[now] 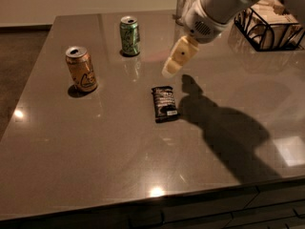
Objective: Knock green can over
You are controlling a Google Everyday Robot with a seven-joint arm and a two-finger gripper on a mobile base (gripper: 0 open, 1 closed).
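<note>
Camera view: green can (129, 36) upright near the far edge of the tabletop (95, 151), left of its middle. Gripper (170, 69) hovering above the tabletop, right of the green can and apart from it, just beyond a dark snack packet (165, 103); released or clenched, cannot tell. Orange-gold can (81, 69) upright toward the left edge.
</note>
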